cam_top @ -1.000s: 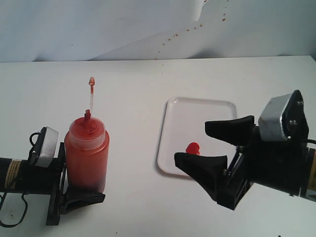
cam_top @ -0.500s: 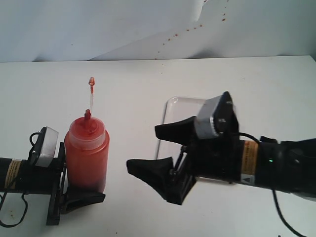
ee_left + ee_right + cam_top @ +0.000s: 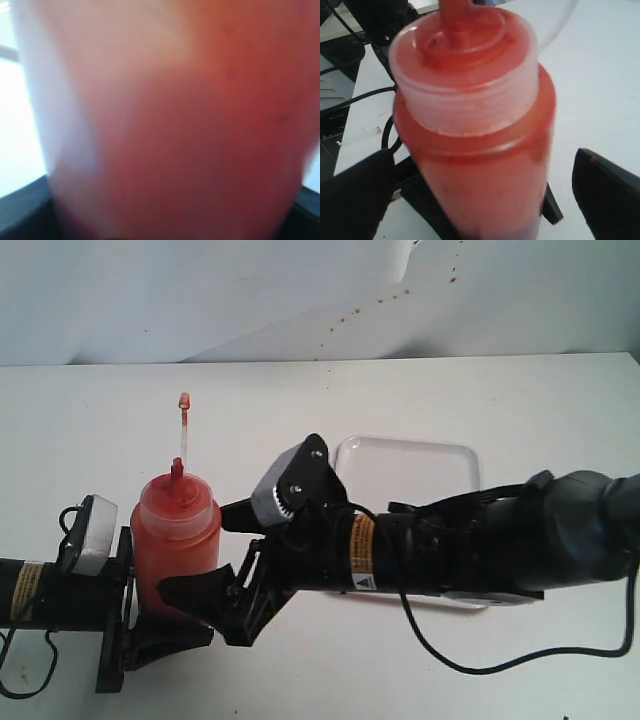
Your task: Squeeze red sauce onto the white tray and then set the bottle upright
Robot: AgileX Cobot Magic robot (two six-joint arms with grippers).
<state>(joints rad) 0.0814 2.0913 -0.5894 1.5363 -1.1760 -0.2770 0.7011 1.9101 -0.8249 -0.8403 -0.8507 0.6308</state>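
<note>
The bottle (image 3: 176, 540) stands upright on the table, full of red sauce (image 3: 485, 185), its red nozzle (image 3: 177, 472) up and its cap (image 3: 184, 400) on the raised strap. My left gripper (image 3: 170, 625) is shut on the bottle's base; the left wrist view is filled by the blurred bottle (image 3: 190, 125). My right gripper (image 3: 220, 555) has reached across and is open, one finger on each side of the bottle (image 3: 470, 125) with gaps showing. The white tray (image 3: 400, 455) lies behind the right arm. The red blob on it is hidden.
The right arm (image 3: 450, 550) stretches low over the tray's front half, trailing a black cable (image 3: 480, 665). The left arm's cables (image 3: 70, 515) sit by the table's left side. Brownish specks (image 3: 380, 300) dot the back wall.
My right gripper has swept left from beside the tray to the bottle and now straddles it, its arm covering the red blob. The bottle and left gripper have stayed put.
</note>
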